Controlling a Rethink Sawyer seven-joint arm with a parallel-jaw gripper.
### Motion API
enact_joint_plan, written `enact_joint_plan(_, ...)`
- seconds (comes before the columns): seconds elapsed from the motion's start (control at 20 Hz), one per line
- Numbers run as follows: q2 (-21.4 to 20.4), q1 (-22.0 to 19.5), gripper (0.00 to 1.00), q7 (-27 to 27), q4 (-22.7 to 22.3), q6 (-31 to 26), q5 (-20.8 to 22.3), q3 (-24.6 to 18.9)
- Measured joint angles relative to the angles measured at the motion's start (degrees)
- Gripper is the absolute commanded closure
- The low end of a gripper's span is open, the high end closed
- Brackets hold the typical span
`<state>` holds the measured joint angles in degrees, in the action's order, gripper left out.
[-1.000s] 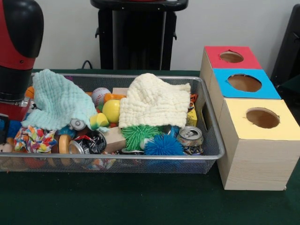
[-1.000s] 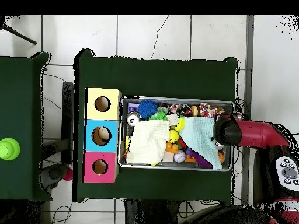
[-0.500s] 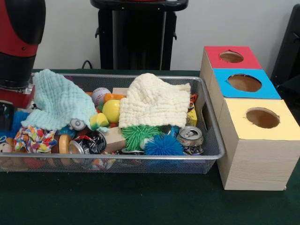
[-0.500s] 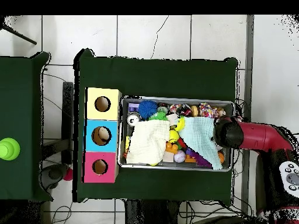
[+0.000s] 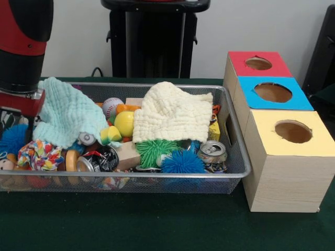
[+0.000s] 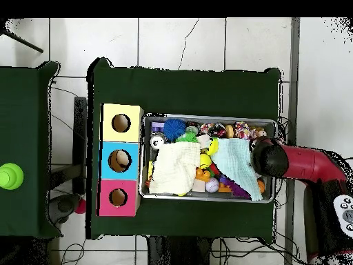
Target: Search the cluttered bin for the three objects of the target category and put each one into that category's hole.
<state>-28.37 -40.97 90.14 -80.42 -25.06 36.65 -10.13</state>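
The search step is in hand — no plush toy is out of the cluttered bin (image 5: 230, 137) yet, and the hole (image 5: 258, 63) in the red-topped box, at the upper right of the front frame, shows nothing in it. The bin sits on the green desk (image 5: 157, 225) just beside the row of 3 boxes, and its contents are half buried under a mint cloth (image 5: 68, 112) at left and a cream cloth (image 5: 170, 112) at centre. The arm (image 5: 23, 47) hangs over the bin's left end in the front frame; its end effector is hidden behind the wrist and the clutter, so I cannot tell whether it is spread or pressed together. No plush animal can be picked out with certainty; an orange patch (image 5: 216, 109) peeks from under the cream cloth's right edge, possibly the tiger. The next move, as I judge it, calls for drawing a cloth aside to uncover what lies beneath — the mint one is nearest the arm. Against the frame from 1 second ago, the arm stands higher and slightly further right in the front frame, a blue spiky ball (image 5: 13, 138) at the far left is now more exposed, and both cloths lie much as they did.
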Motion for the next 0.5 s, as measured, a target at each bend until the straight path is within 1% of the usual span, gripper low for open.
enact_joint_plan(0.25,0.00,-0.75,0.00,0.00,-0.17,2.00,0.11,-1.19)
enact_joint_plan(0.5,0.10,-0.72,0.00,0.00,-0.17,6.15,1.49,-1.36)
